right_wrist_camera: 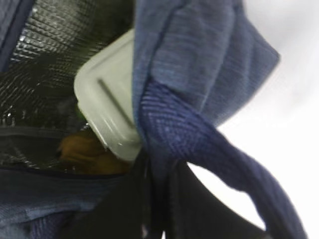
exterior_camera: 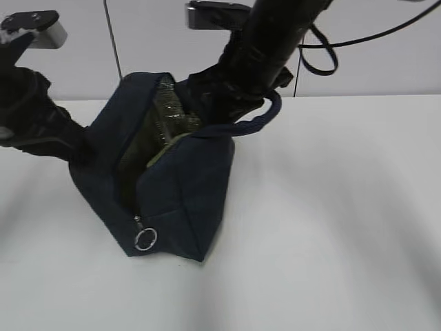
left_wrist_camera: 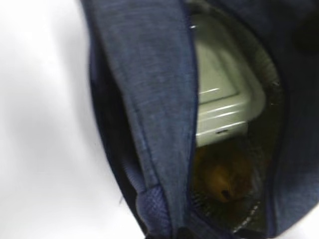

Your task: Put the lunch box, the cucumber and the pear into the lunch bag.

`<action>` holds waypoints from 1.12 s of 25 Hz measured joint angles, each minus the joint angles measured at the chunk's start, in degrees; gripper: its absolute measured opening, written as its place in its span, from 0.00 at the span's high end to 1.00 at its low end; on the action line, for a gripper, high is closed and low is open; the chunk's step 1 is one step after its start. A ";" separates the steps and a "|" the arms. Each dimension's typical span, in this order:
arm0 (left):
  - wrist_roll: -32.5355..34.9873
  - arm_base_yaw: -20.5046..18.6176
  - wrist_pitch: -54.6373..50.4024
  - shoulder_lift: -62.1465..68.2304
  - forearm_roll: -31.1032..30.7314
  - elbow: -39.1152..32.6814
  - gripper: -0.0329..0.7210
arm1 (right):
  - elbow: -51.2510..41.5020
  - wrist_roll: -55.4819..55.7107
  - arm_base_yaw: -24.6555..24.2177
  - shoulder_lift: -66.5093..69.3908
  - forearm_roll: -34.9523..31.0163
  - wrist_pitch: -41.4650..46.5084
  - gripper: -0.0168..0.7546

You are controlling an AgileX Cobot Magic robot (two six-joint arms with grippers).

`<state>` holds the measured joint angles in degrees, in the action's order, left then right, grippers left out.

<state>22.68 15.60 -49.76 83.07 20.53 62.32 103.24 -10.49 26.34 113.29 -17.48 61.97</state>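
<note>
Navy fabric filled the middle of the scene: the lunch bag (exterior_camera: 172,186) stood tipped on a white table (exterior_camera: 331,207), its zipper open and a silver ring pull (exterior_camera: 145,238) hanging at the near end. At the far left, the left arm (exterior_camera: 34,117) pressed against the bag's side; its gripper was hidden behind the cloth, its jaws shut, though I could not tell whether they held the fabric. Its wrist camera looked past a fold of navy cloth into the mouth, where the lunch box (left_wrist_camera: 222,94), pale sage lid showing, lay inside the silver-lined interior, and the pear (left_wrist_camera: 224,179), yellow-brown, sat just below it, touching or nearly so.

Moving right, the right arm (exterior_camera: 269,41) reached down over the bag's far rim, beside a looped handle (exterior_camera: 258,117). Its fingertips were closed. Its camera showed the lunch box again, a handle strap across the front, the pear beneath, and a sliver of bright green (right_wrist_camera: 79,112) at the box's edge, possibly the cucumber, though too little showed to be sure.

To the right the table lay bare white.

I judged the packing nearly or fully done, with box and pear inside. Next would be confirming the cucumber, then drawing both arms clear without snagging the handle or tipping the bag.
</note>
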 joint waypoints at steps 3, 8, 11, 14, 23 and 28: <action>-0.85 2.76 0.00 2.71 0.00 2.20 0.95 | -4.61 -0.89 -2.16 -2.00 -0.80 -0.15 0.96; -2.12 5.77 0.19 6.34 0.48 4.16 0.95 | -16.40 -2.52 -2.38 -6.96 -1.45 -6.96 0.96; -2.24 6.30 0.96 7.14 0.82 4.16 0.93 | -20.21 -4.35 -2.43 -8.42 -2.23 -9.61 0.94; -2.26 6.36 1.35 7.03 1.07 4.16 0.76 | -20.60 -10.18 -2.52 -8.42 -7.60 -10.36 0.73; -2.38 6.36 4.45 0.05 1.08 4.11 0.47 | -20.60 -16.72 -2.52 -14.75 -13.81 -13.06 0.31; -1.67 6.36 9.26 -5.24 1.19 0.24 0.46 | -28.27 -19.99 0.14 -23.94 -16.18 -19.94 0.33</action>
<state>21.00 21.96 -40.50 77.83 21.72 62.56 74.97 -30.48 26.48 89.35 -33.66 42.04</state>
